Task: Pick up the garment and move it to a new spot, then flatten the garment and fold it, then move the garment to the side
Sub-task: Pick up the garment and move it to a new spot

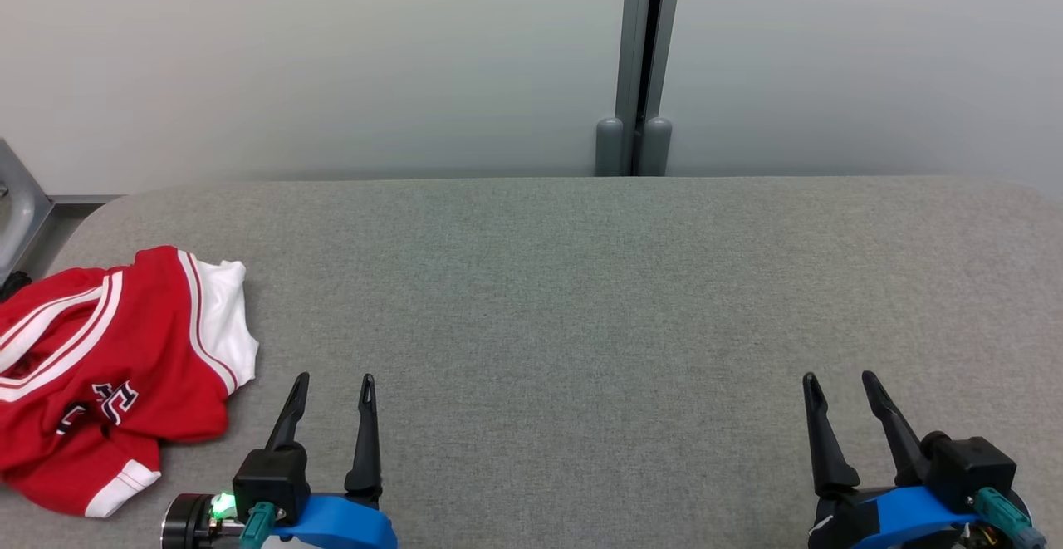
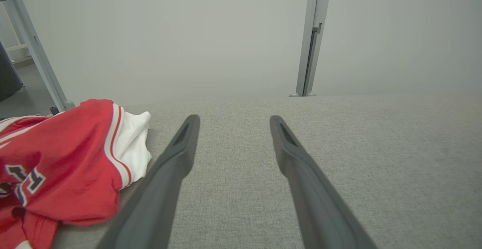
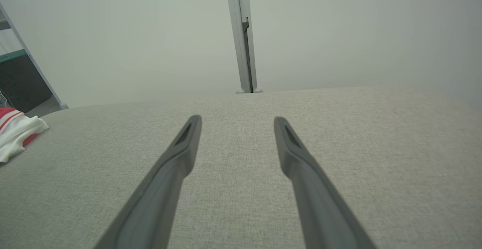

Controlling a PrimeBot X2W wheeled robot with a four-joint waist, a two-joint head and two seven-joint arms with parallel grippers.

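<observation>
I have every step left: garment (image 1: 116,374) crumpled at the worktop's (image 1: 581,300) left edge, left gripper (image 1: 332,379) and right gripper (image 1: 839,376) fingers apart, empty.

The left claw (image 2: 233,119) reaches out low over a grey woven surface (image 2: 357,158), its two long dark fingers (image 2: 169,173) spread wide with only bare cloth between them. At the left lies the garment (image 2: 67,158), a crumpled red jersey with white stripes, a white sleeve bunched at its far edge and dark lettering (image 2: 26,181) on its near side. The claw's left finger runs just beside the garment's edge; whether they touch cannot be told. Behind the surface stands a pale wall (image 2: 188,34), with an upright grey post (image 2: 312,34) against it and a slanting metal frame leg (image 2: 34,45) at the upper left.
</observation>
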